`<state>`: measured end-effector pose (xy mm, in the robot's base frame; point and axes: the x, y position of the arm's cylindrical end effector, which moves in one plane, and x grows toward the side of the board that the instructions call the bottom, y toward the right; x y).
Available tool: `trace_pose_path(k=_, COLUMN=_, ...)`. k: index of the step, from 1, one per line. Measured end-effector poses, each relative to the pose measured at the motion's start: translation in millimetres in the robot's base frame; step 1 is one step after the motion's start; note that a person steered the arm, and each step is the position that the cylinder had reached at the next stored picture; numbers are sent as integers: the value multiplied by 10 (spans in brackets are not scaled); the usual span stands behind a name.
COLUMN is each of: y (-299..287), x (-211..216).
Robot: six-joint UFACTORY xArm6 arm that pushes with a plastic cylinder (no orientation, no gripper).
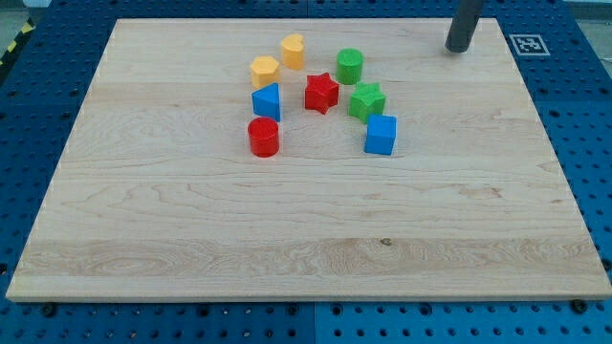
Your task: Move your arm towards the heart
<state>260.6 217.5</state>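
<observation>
**Getting to the heart without bulldozing the cluster – tips**

Going from the view's left: the blocks sit bunched up in the upper middle of the wooden board point(143, 220). Furthest left are the red cylinder point(263, 137), the blue wedge-ish block point(266, 100) and the yellow hexagon point(265, 70), stacked roughly in a column.

Just right of the hexagon, and nearest the view's top, is the other yellow block point(293, 50). It's too small to be sure, but I reckon that's the heart, since nothing else looks like one.

Next come the red star point(321, 92), the green cylinder point(349, 65), the green star point(366, 100) and the blue cube point(381, 135).

My tip point(458, 48) is well apart from all of it, up near the board's top right corner, with a printed marker tag point(529, 43) just past it. There are no jaws to report – it's a bare rod, holding nothing.

How I'd do it: slide pretty much straight toward the view's left, hugging the top edge. The green cylinder is the one thing close to that line, so I'd pass on its top side and slow down near the heart. The job is only to get close, not to shove it into the hexagon.
</observation>
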Motion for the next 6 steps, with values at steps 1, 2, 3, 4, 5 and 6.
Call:
trace_pose_path(k=1, y=-344, x=-15)
trace_pose_path(k=2, y=-1023, x=-55)
trace_pose_path(k=3, y=-1104, x=-47)
trace_pose_path(k=4, y=-1370, x=-43)
trace_pose_path(k=5, y=-1812, x=-43)
trace_pose_path(k=6, y=-1860, x=38)
